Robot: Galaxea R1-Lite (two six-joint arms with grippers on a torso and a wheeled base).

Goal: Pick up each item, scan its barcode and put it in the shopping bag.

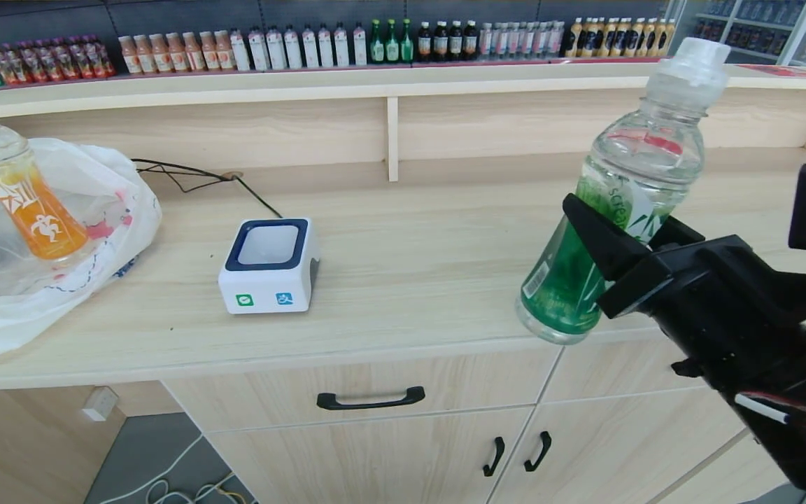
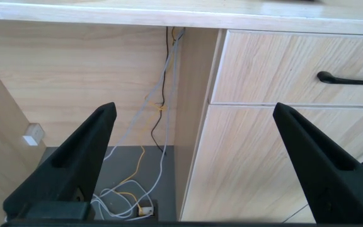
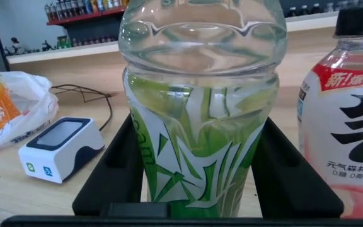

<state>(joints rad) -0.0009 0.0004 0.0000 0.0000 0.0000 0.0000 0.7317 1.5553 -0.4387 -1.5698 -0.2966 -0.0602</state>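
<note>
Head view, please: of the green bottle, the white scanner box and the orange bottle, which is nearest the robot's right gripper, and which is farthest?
1. The green bottle: held in the right gripper, on the right.
2. The scanner: in the middle of the counter, to the gripper's left.
3. The orange bottle: far left, standing in the shopping bag.

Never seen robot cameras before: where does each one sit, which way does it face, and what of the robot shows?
Head view: on the head, looking forward and down at the counter, scanner and shopping bag; the right gripper holds the green bottle.
Left wrist view: on the left wrist, slightly above countertop level, facing the cabinet front; the left gripper, open, frames it.
Right wrist view: on the right wrist, looking past its gripper and the bottle toward the scanner.
Head and right wrist views share bottle, scanner, bag.
</note>
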